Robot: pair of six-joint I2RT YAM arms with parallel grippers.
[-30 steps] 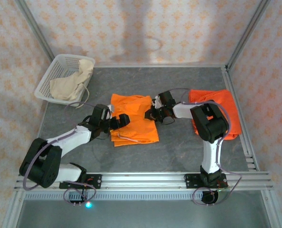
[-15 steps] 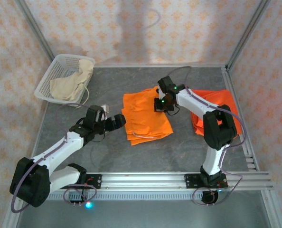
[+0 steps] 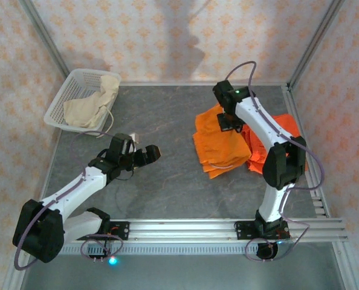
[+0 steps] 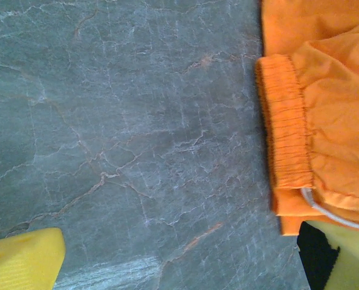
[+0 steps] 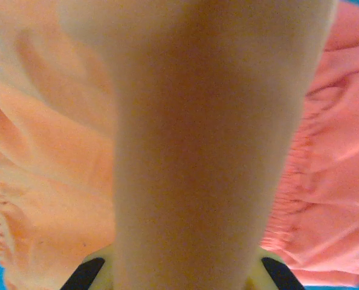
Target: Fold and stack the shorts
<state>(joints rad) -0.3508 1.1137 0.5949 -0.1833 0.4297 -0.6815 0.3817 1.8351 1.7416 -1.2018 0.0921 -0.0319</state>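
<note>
Shorts number three here. The folded shorts [image 3: 219, 145], bright orange, lie right of centre on the table [image 3: 167, 193]. Their long axis runs from far to near, with the near end tilted a little rightward. A pale drawstring [image 3: 219, 164] loops at that near end. Their right edge meets the second shorts [image 3: 285, 128], also orange, which are spread under the right arm. The cream shorts [image 3: 92, 106] sit heaped in the basket [image 3: 77, 78] at the far left corner.

The right gripper [image 3: 229, 124] is at the far edge of the folded shorts, clamped on them. In its wrist view, a ridge of orange cloth rises between the fingers [image 5: 86, 275].

The left gripper [image 3: 154, 153] hovers over bare table, apart from the cloth. Its fingers [image 4: 22, 260] are spread wide and hold nothing. Its wrist view shows the gathered waistband [image 4: 285, 121] running up and down.
</note>
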